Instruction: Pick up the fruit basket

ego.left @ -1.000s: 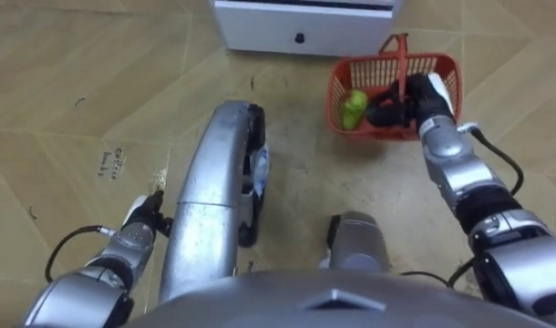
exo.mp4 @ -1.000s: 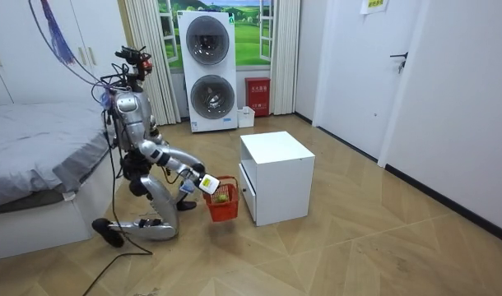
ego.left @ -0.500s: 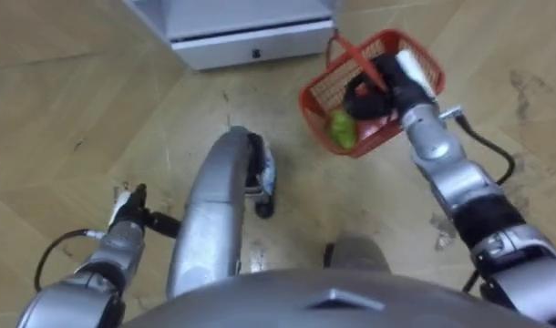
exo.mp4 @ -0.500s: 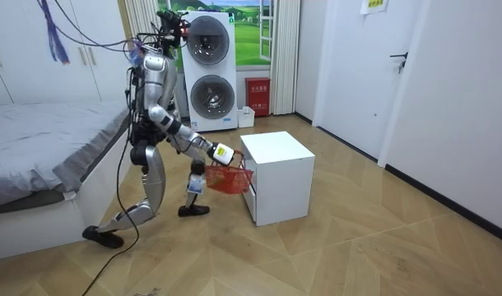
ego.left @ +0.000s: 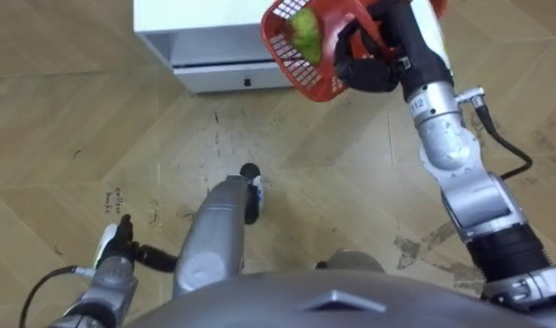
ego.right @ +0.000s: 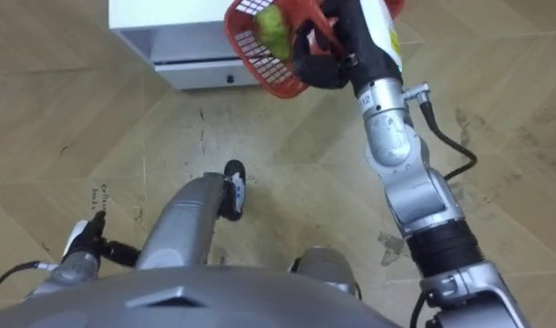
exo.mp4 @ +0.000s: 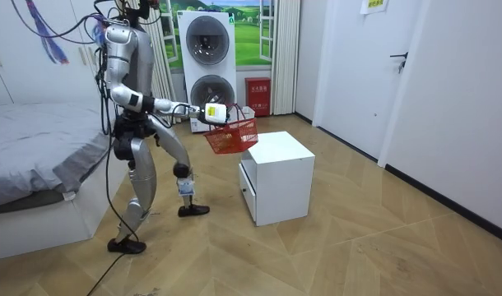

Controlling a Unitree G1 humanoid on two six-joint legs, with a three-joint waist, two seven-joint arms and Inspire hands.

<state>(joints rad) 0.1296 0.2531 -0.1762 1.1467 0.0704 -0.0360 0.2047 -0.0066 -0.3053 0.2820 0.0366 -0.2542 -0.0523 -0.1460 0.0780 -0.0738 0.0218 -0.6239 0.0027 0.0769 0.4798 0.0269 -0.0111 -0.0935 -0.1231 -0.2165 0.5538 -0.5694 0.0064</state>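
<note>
Left eye view: the right hand [ego.left: 371, 66], fingers curled tight on the red fruit basket [ego.left: 289, 56], holds it tilted just to the hand's left.

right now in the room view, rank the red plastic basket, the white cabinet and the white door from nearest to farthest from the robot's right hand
1. red plastic basket: hanging from the right hand, whose fingers curl round its handle.
2. white cabinet: on the floor, just below the basket and to the room view's right of it.
3. white door: in the wall at the room view's far right.
</note>
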